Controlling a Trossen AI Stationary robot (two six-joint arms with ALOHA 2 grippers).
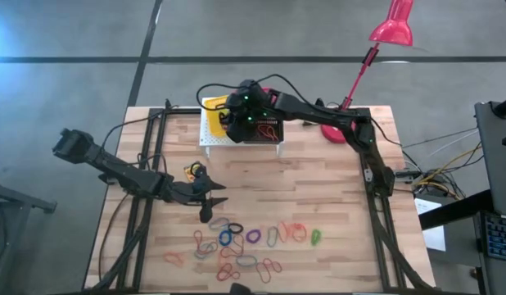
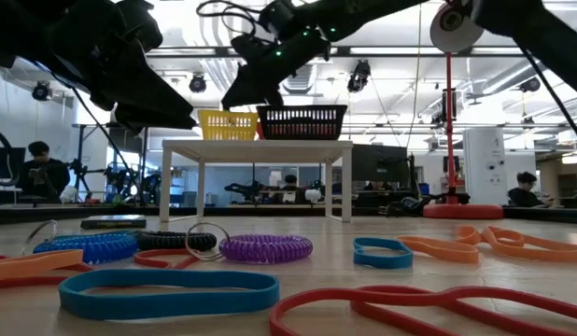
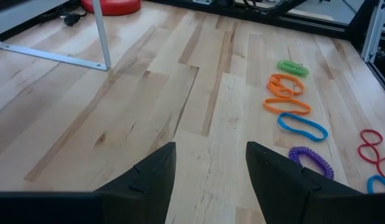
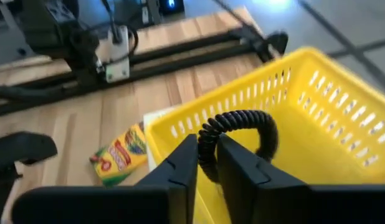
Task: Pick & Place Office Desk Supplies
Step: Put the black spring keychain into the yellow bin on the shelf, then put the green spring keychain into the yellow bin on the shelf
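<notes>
From my station I see the right gripper (image 4: 207,163) poised over the yellow basket (image 4: 317,106) on the small white stand (image 1: 241,141) at the far side of the table (image 1: 318,188), its fingers set narrow with a black coiled loop (image 4: 236,134) pinched between them; the coil arches up from the fingertips and curls over the basket's open interior, above its rim. Beside that basket on the stand sits the dark mesh basket (image 2: 302,121). On the wood below, near the stand, a yellow-green crayon box (image 4: 119,155) lies flat. My left gripper (image 3: 211,174) hangs low over bare tabletop near the middle of the table, fingers partly open and holding nothing, touching nothing. The remaining elastic loops are scattered along the near edge of the table: a green loop (image 3: 293,67), orange loops (image 3: 286,93), a blue loop (image 3: 303,126) and a purple coiled loop (image 3: 312,160) lie ahead of the left gripper, with red loops (image 3: 374,144) farther out. The red lamp (image 1: 392,24) stands at the far right corner, its base beside the stand.
</notes>
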